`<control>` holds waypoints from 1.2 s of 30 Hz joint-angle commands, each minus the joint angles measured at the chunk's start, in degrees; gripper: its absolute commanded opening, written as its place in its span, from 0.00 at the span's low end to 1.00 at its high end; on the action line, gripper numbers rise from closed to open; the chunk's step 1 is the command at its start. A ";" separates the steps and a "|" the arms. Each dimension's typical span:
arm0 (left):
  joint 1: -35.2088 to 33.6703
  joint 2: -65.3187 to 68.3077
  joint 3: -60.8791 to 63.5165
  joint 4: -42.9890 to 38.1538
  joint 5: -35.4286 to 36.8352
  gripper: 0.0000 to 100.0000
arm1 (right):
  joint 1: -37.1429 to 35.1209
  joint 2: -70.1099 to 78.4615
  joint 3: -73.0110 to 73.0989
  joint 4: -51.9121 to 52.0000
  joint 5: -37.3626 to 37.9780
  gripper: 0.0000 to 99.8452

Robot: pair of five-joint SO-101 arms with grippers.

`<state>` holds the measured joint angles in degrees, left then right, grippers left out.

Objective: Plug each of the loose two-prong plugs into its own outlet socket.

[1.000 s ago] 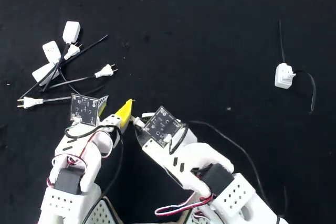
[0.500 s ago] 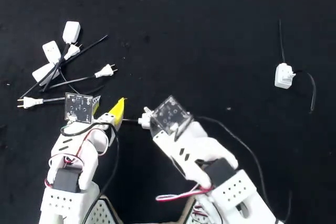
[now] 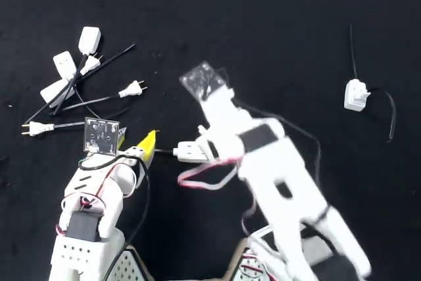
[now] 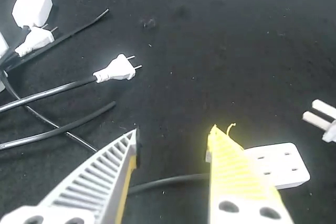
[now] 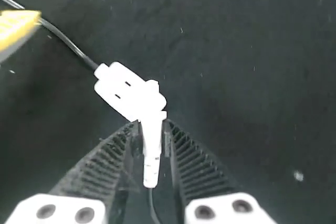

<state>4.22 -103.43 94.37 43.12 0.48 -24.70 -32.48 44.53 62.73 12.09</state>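
Right wrist view puts us, we judge, mid-insertion: right gripper (image 5: 150, 129) clamped on a two-prong plug (image 5: 150, 156) right at the outlet socket (image 5: 126, 90), left gripper (image 4: 173, 132) spread apart astride its cable (image 4: 163, 182), so next we must line prongs with slots and push.

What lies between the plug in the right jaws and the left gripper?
The right wrist view shows a white socket just ahead of the plug, then its black cord running on to the left gripper.
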 commanded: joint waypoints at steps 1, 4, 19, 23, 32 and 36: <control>-0.66 -0.62 -3.30 0.35 -0.53 0.22 | 6.15 10.42 -8.92 3.78 -1.32 0.01; -0.66 -0.62 -3.38 0.44 -0.53 0.22 | 12.22 15.69 -8.84 0.09 -0.88 0.01; -0.66 -0.62 -3.30 0.26 -0.53 0.22 | 17.23 35.91 -8.92 -11.60 1.41 0.02; -0.66 -0.62 -3.38 0.26 -0.53 0.22 | 17.05 36.00 -9.01 -10.02 1.93 0.10; -0.66 -0.62 -3.47 0.26 -0.53 0.22 | 17.14 35.82 -9.01 -10.29 1.93 0.01; -0.66 -0.62 -3.47 0.26 -0.53 0.22 | 17.23 32.04 -9.63 -7.30 3.43 0.01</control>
<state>4.22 -103.43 94.37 43.56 0.48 -6.95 3.74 36.79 52.18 13.58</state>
